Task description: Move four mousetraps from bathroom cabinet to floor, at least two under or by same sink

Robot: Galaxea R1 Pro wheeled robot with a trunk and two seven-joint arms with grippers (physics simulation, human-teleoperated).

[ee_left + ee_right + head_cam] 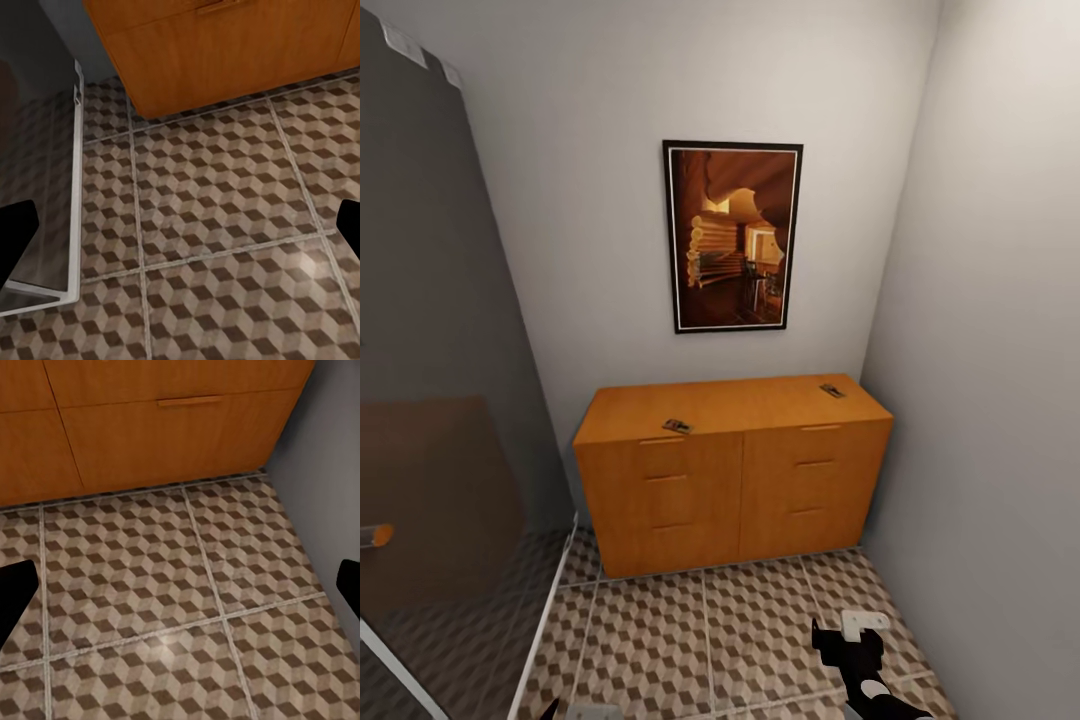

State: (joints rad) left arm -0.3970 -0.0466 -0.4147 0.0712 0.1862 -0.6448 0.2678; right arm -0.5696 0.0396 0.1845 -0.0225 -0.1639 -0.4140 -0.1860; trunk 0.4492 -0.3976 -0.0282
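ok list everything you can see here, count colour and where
mousetraps: 2 seen, tan wood with dark metal, on the cabinet top; one near the front edge left of centre, one near the back right corner
cabinet: 1, orange-brown wood with drawer rows and bar handles, against the back wall
framed picture: 1, dark frame, brown and orange image, on the wall above the cabinet
bathroom floor: brown, beige and white cube-pattern tiles, pale grout, in front of the cabinet
glass panel: 1, grey translucent with a white frame edge, at the left
walls: pale grey, behind and right of the cabinet
right gripper: 1, black and white, low over the floor, open
left gripper: 1, black fingertips, open, over the floor
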